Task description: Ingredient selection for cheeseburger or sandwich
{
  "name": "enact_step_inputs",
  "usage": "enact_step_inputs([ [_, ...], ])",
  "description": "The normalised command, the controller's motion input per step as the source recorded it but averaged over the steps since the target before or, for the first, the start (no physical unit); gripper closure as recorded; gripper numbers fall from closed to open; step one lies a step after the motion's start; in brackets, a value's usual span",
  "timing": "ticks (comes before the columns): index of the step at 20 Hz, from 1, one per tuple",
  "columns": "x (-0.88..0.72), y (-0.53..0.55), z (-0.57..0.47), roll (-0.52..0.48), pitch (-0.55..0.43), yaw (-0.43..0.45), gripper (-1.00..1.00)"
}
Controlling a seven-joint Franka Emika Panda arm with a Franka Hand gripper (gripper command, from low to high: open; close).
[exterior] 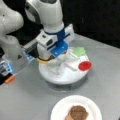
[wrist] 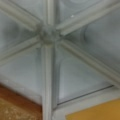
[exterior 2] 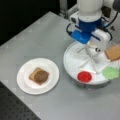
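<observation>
A round white divided tray (exterior: 60, 79) (exterior 2: 68, 61) holds the ingredients: green lettuce (exterior: 78, 51) (exterior 2: 110, 73), a red disc (exterior: 84, 65) (exterior 2: 84, 76), a brown toast slice (exterior 2: 113, 53) (wrist: 15, 107) and yellow-orange cheese (exterior: 42, 60) (wrist: 95, 112). My gripper (exterior: 58, 53) (exterior 2: 93, 46) hangs low over the tray's hub (wrist: 48, 33), with nothing seen in it. In the wrist view the toast and cheese lie at the bottom corners, well away from the hub, and no fingers show. On the white paper plate (exterior: 58, 110) (exterior 2: 22, 82) the sandwich stands as a toast square (exterior 2: 34, 75) with the dark round patty (exterior: 78, 112) (exterior 2: 41, 76) on top.
The arm's base and a small orange part (exterior: 10, 79) stand at a front view's left. In a front view a dark perforated surface (exterior 2: 15, 110) borders the grey table at the bottom left. Bare grey table lies between tray and plate.
</observation>
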Motion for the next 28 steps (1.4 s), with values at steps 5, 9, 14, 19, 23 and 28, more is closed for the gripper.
enact_step_inputs([
  [5,-0.17,0.19,-0.18,-0.085,-0.271,0.18,-1.0],
  [9,-0.18,0.01,-0.19,-0.061,-0.232,0.184,-1.0],
  [14,-0.15,-0.08,-0.19,-0.026,-0.21,0.169,-1.0],
  [19,-0.11,-0.03,-0.17,-0.006,-0.201,0.111,-1.0],
  [23,-0.11,0.01,-0.14,0.009,-0.172,0.099,-1.0],
  [28,-0.1,0.01,-0.17,-0.011,-0.174,0.121,-1.0],
])
